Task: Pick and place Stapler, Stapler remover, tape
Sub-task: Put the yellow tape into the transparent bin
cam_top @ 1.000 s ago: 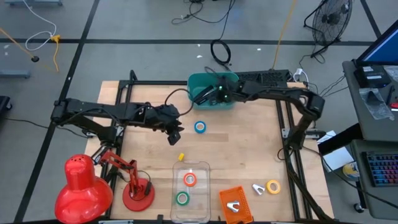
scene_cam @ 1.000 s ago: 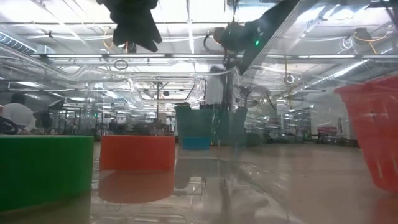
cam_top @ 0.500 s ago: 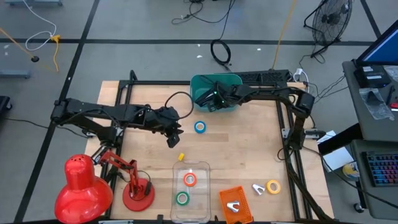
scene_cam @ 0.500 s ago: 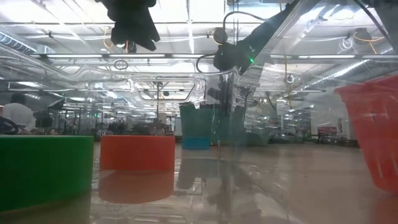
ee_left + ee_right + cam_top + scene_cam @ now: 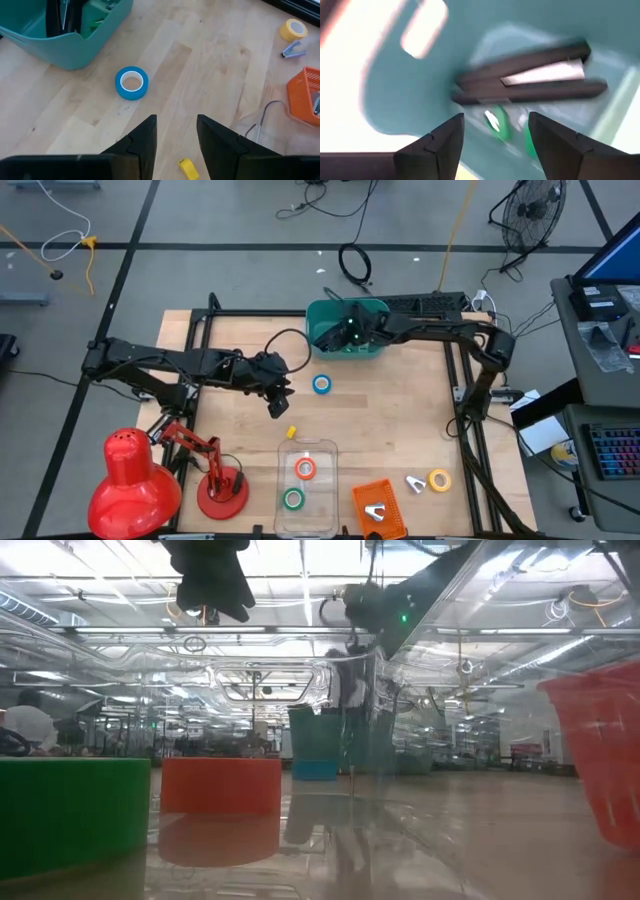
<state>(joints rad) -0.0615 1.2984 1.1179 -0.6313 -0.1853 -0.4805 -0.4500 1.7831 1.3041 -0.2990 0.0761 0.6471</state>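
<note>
The right gripper now sits a little farther left over the teal bin than half a second ago.

I count 4 tape rolls: blue, orange, green, yellow | 1 teal bin | 1 black stapler in it | 1 orange basket | 1 clear tray | 1 red lamp | 2 arms

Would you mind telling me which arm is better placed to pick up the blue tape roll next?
Left, probably: the left gripper hangs open near the blue tape roll, while the right gripper is open over the teal bin.
</note>
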